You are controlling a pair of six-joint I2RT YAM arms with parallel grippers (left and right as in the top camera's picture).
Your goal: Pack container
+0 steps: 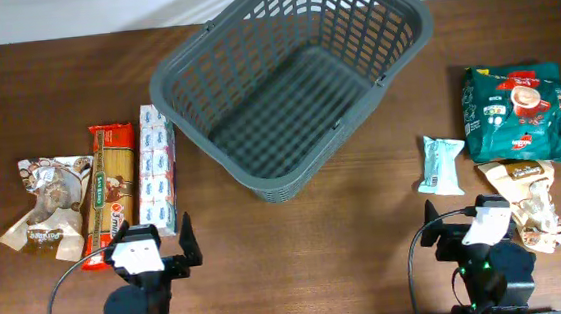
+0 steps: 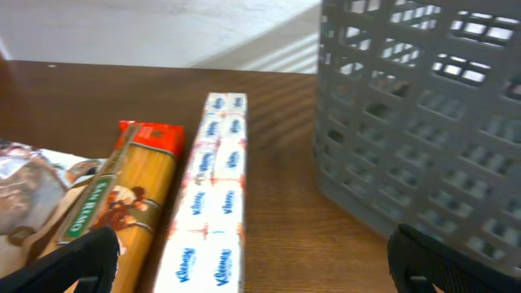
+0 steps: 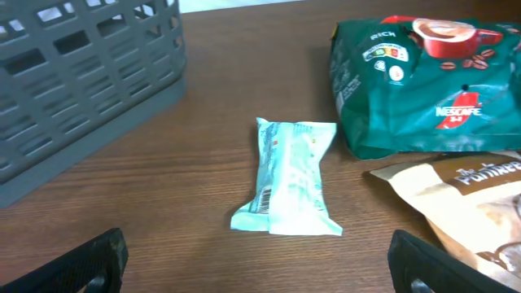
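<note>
The dark-grey lattice basket (image 1: 290, 81) stands empty at the table's middle back; its wall shows in the left wrist view (image 2: 423, 122) and the right wrist view (image 3: 81, 89). My left gripper (image 1: 157, 249) is open and empty at the front left, just before a white tissue pack (image 1: 155, 169) (image 2: 213, 203) and a spaghetti packet (image 1: 110, 190) (image 2: 122, 203). My right gripper (image 1: 466, 225) is open and empty at the front right, just before a small light-blue packet (image 1: 442, 164) (image 3: 293, 175).
A brown-and-white snack bag (image 1: 45, 204) lies at the far left. A green Nescafe bag (image 1: 515, 110) (image 3: 423, 81) and a tan bag (image 1: 530, 203) (image 3: 464, 195) lie at the right. Bare wood lies between the grippers, in front of the basket.
</note>
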